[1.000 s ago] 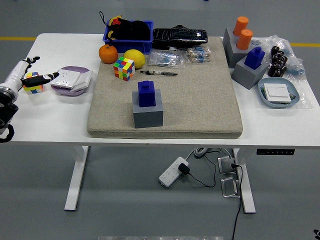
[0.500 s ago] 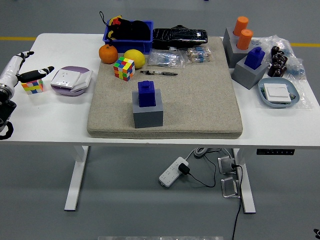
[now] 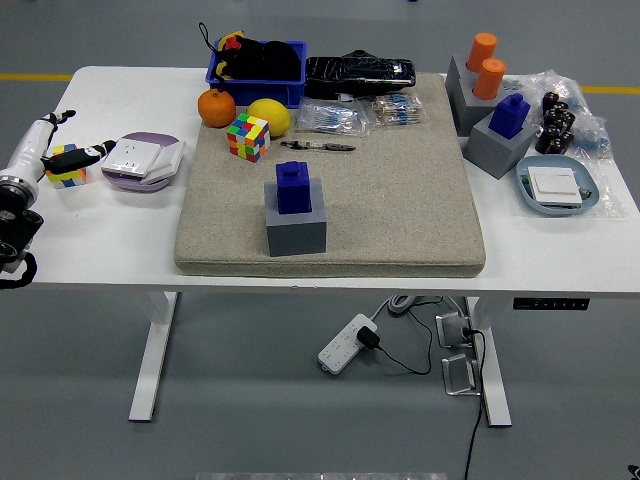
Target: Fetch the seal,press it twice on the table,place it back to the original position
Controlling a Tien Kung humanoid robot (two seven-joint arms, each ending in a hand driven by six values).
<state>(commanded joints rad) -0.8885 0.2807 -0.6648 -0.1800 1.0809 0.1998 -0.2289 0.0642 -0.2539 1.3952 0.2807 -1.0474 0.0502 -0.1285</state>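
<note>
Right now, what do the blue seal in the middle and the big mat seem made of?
The seal looks like hard plastic: even blue colour, sharp blocky edges, slight sheen. The mat looks like felt or woven fabric: matte, speckled beige, soft rounded edges. Neither is certain from this view.

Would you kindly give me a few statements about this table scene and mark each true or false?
1. The blue seal sits on a grey block on the mat. True.
2. The left hand grips the seal. False: it is at the table's left edge by a small colour cube.
3. The orange lies beside the lemon. True.
4. Two orange cylinders lie flat on the mat. False: they stand upright in a grey holder off the mat.
</note>
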